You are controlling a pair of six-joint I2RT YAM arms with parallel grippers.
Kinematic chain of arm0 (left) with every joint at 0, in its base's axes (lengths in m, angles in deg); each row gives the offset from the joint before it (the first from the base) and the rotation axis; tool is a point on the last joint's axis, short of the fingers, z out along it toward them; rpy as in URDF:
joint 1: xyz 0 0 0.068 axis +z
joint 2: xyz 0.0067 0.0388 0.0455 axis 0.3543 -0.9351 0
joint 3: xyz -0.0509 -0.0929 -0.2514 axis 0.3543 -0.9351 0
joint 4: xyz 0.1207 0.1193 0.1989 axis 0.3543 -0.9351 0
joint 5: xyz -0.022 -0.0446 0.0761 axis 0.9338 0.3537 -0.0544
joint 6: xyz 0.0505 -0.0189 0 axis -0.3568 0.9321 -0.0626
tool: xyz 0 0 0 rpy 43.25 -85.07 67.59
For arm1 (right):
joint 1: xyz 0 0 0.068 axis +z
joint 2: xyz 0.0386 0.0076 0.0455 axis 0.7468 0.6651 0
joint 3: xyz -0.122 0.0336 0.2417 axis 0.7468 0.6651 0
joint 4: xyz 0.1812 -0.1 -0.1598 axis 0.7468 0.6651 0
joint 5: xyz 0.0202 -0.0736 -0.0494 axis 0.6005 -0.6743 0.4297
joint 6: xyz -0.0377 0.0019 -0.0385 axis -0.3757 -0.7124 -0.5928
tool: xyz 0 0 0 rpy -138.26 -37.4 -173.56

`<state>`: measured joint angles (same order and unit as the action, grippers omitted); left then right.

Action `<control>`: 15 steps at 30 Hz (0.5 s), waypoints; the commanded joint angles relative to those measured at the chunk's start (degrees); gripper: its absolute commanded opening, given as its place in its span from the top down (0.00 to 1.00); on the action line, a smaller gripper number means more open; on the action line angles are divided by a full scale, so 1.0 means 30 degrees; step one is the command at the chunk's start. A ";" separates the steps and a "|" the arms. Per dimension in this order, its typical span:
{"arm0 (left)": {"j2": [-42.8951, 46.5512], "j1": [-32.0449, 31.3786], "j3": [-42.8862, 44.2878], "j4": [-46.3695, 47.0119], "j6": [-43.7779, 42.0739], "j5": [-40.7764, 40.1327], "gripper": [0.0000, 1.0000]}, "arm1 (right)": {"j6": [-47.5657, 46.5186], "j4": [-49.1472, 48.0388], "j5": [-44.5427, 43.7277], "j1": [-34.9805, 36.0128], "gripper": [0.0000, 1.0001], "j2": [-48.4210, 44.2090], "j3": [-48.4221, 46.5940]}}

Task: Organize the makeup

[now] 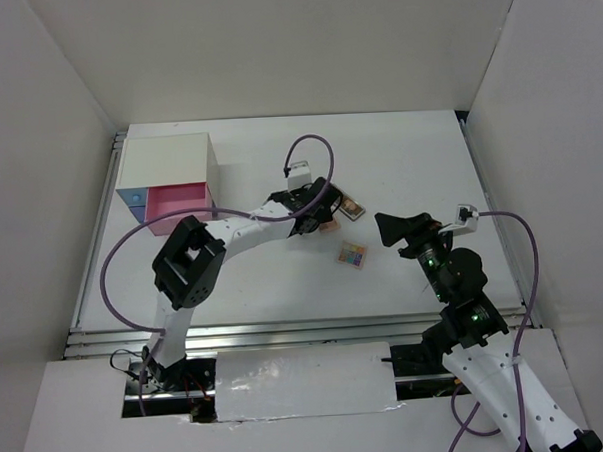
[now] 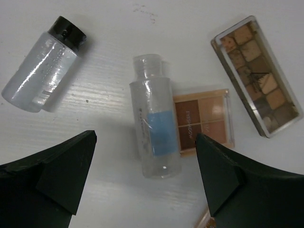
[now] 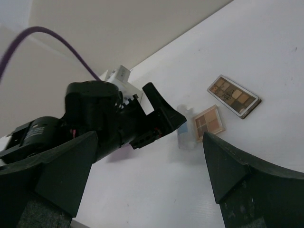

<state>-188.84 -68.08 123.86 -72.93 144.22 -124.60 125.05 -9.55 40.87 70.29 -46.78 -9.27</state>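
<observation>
Left end effector [image 2: 145, 137] and right end effector [image 3: 151, 137] gape wide, empty; the clear tube [image 2: 156, 135] perhaps holds colourless liquid.

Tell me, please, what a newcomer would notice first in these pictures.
The open left gripper hangs near the middle of the table over a clear bottle with a blue label, with a tan palette and a brown palette just beside it. A white box with pink and blue drawers stands at the far left. A multicoloured palette lies alone, nearer the arms.
</observation>
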 commanded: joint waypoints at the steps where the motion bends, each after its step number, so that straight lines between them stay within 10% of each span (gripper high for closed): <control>1: -0.0801 0.0746 0.0472 -0.0154 0.0241 0.0893 0.01 | -0.0117 -0.0264 0.0150 0.0057 0.00 0.0038 0.0052; 7: -0.2326 0.1334 0.1378 -0.0120 -0.0083 0.1716 0.03 | -0.0234 -0.0410 0.0355 0.0028 0.00 0.0037 0.0110; 15: -0.1360 0.1421 -0.0553 0.0700 0.0269 0.1481 0.43 | -0.0263 -0.0557 0.0619 0.0057 0.00 0.0389 0.0081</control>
<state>-195.35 -63.69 123.90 -71.59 144.48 -119.88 125.01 -9.55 42.33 70.29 -46.11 -9.25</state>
